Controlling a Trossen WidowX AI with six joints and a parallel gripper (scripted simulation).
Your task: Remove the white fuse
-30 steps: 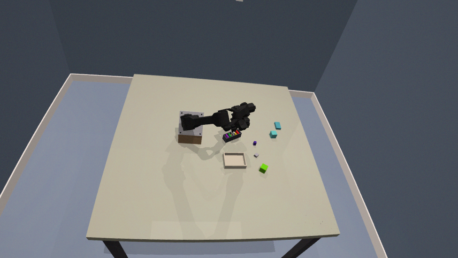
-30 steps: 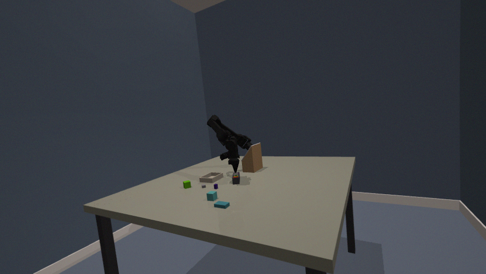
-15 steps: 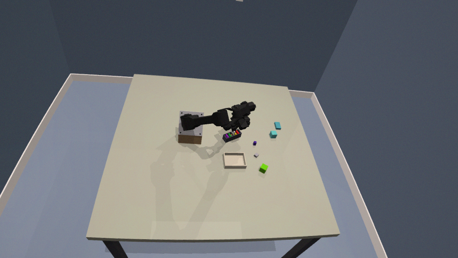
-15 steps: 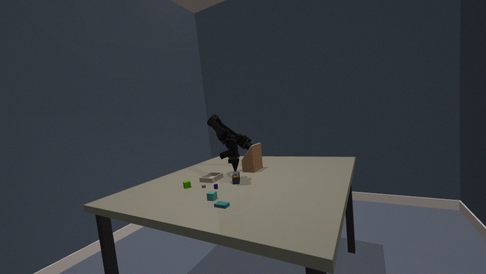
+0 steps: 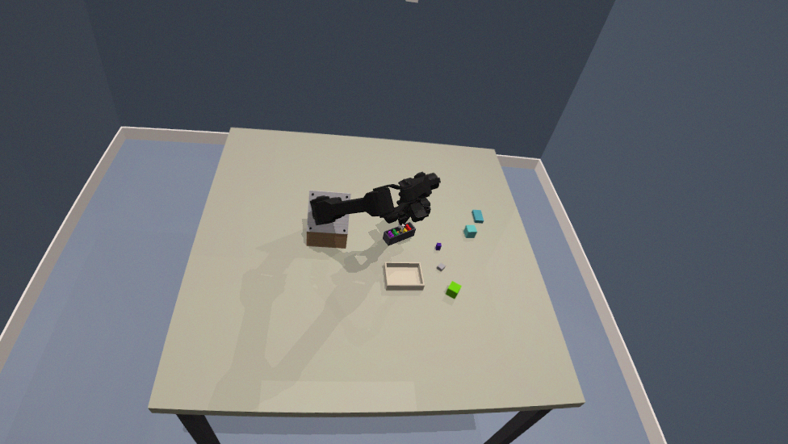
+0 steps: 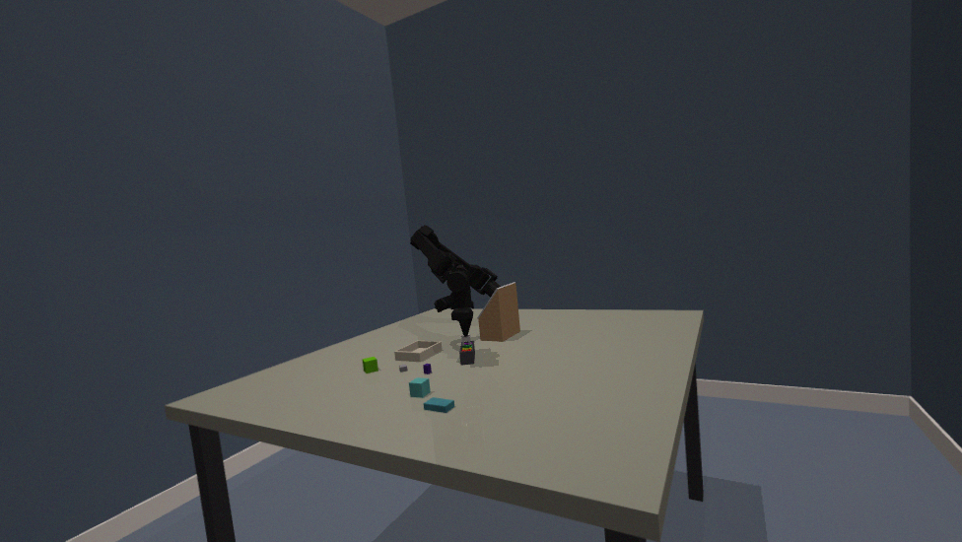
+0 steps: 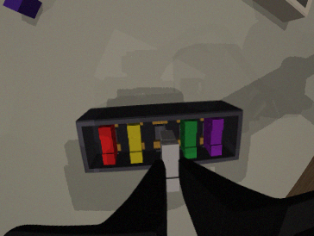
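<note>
My gripper [image 5: 402,223] [image 6: 465,334] [image 7: 170,166] is shut on the white fuse [image 7: 170,152] [image 6: 465,339] and holds it upright, raised over the dark fuse block [image 5: 400,238] [image 6: 466,359] [image 7: 160,108]. In the wrist view an empty slot shows behind its lower end, between the yellow fuse [image 7: 135,139] and the green fuse [image 7: 189,134]. The red fuse [image 7: 107,139] and the purple fuse [image 7: 213,133] sit at the outer sides. The exact gap under the white fuse is hard to tell. The beige tray [image 5: 404,286] [image 6: 407,357] stands apart from the block.
A small purple cube [image 5: 438,246] [image 6: 427,369] and a small grey block [image 5: 441,267] [image 6: 403,369] lie near the tray. A green cube [image 5: 453,290] [image 6: 369,365], a teal cube [image 5: 469,231] [image 6: 418,387] and a flat teal block [image 5: 478,215] [image 6: 439,405] lie farther out.
</note>
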